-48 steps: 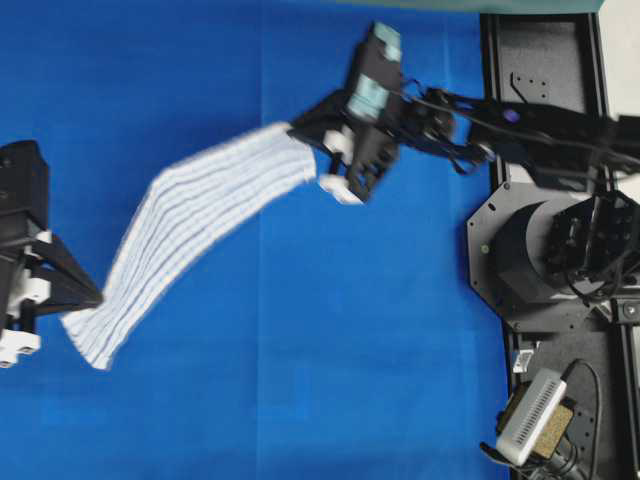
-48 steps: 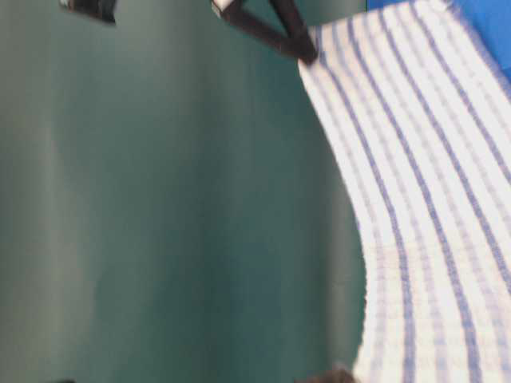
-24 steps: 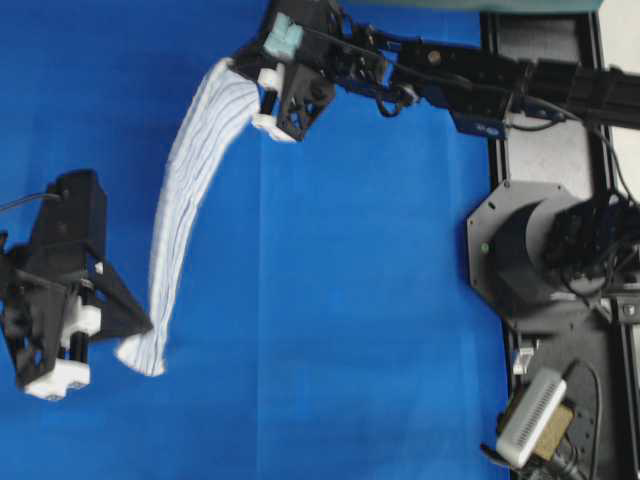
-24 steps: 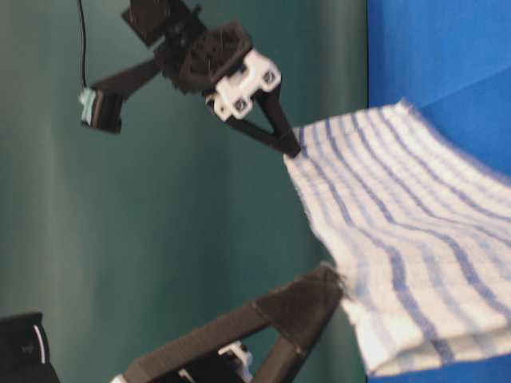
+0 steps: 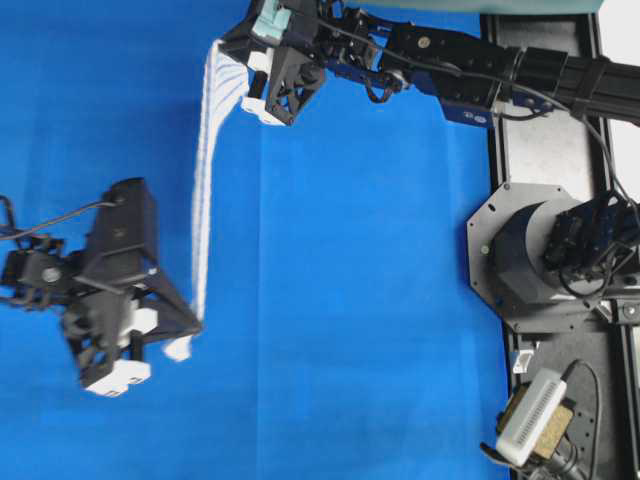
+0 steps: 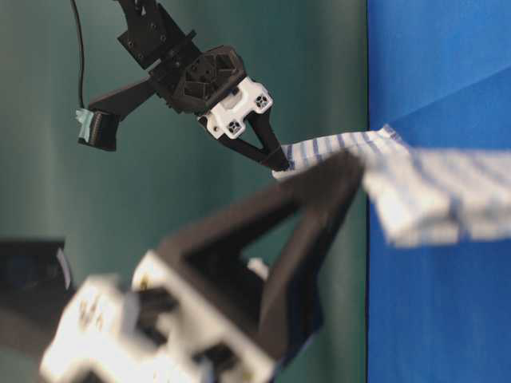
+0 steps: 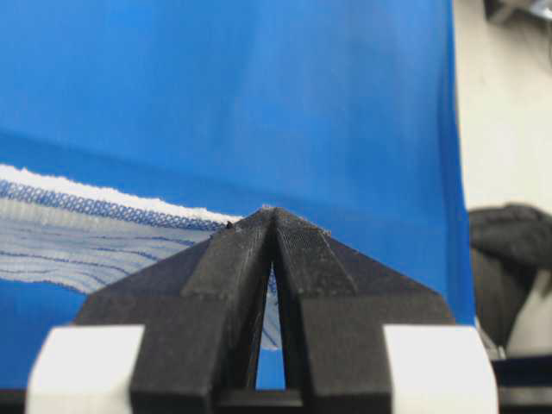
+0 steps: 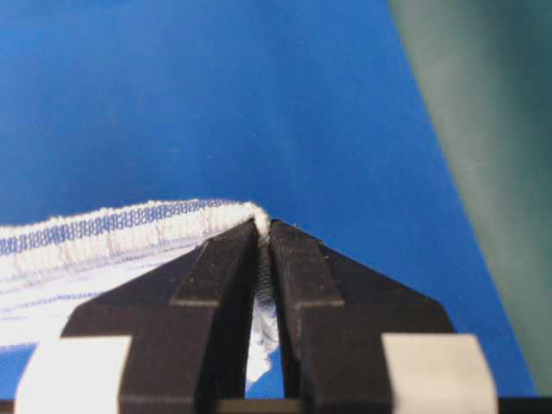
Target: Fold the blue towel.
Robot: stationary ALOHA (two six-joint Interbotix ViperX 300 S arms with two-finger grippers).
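Note:
The blue towel (image 5: 203, 190), white with thin blue stripes, hangs stretched in the air as a narrow, edge-on strip over the blue table covering. My left gripper (image 5: 197, 325) is shut on its near corner at the lower left. At the far edge of the table my right gripper (image 5: 228, 47) is shut on the opposite corner. In the left wrist view the jaws (image 7: 272, 211) pinch the towel's hem (image 7: 103, 237). The right wrist view shows cloth (image 8: 112, 237) clamped between the fingers (image 8: 265, 226). From table level, the right gripper (image 6: 279, 166) holds the towel (image 6: 415, 191) behind the blurred left gripper (image 6: 351, 159).
The blue table covering (image 5: 380, 300) spans the work area under the towel. The right arm's black base plate (image 5: 545, 250) and a small white device (image 5: 535, 415) sit along the right side. A green backdrop (image 6: 184, 48) stands behind the table.
The right gripper has carried its corner left and toward the far edge. The left gripper moved right. The towel went from a broad slanted sheet to a narrow edge-on strip.

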